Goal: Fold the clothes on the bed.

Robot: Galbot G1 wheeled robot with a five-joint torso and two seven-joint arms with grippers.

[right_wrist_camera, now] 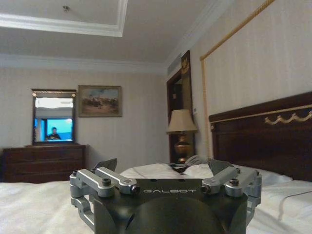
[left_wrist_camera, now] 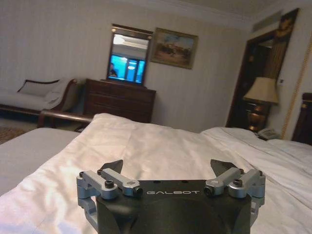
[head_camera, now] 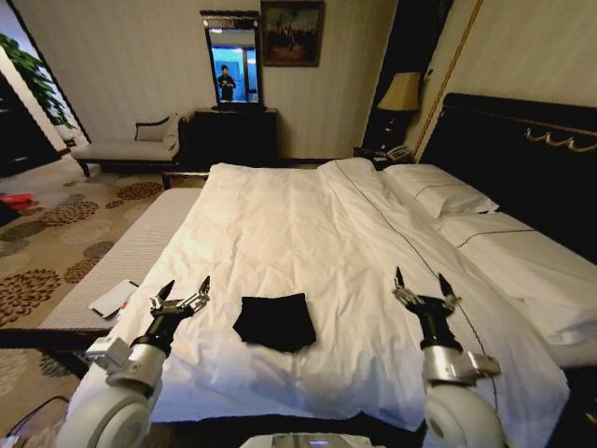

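While both grippers (head_camera: 184, 292) (head_camera: 422, 283) gape apart, folded T-shirt (head_camera: 274, 323) seemingly nears bed (head_camera: 280, 224) edge.

Left claw (head_camera: 184, 293) raised with fingers spread wide, right claw (head_camera: 421, 285) level beside it, well apart, fingers likewise spread, both arms extended forward

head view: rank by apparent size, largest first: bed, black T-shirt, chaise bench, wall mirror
1. bed, by far the largest.
2. black T-shirt, lying folded between the open left gripper and open right gripper.
3. chaise bench and wall mirror: look alike in area, and both are far off, so no ranking.
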